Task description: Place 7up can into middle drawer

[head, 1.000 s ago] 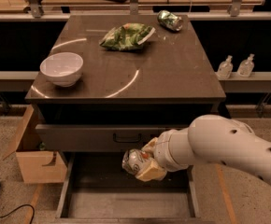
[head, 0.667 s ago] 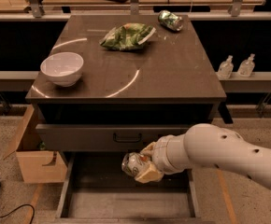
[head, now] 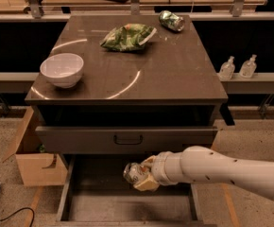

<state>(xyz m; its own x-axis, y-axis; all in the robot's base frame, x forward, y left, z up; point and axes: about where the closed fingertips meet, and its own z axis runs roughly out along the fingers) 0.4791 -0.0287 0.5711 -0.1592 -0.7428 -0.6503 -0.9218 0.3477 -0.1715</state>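
- Hand is clamped on the small silver-white 7up can with green print, hanging over the open, wide grey-brown middle drawer.
- We reckon it's the placing step: next we lower it to the bare floor and let go.
- Can's gripped between the fingers, apparently not touching the drawer floor yet.

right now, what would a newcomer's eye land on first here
The big white arm extending from the right, its claw gripping the 7up can above the open middle drawer. Next, on the cabinet top: a white bowl at left, a green chip bag and a green can at the back.
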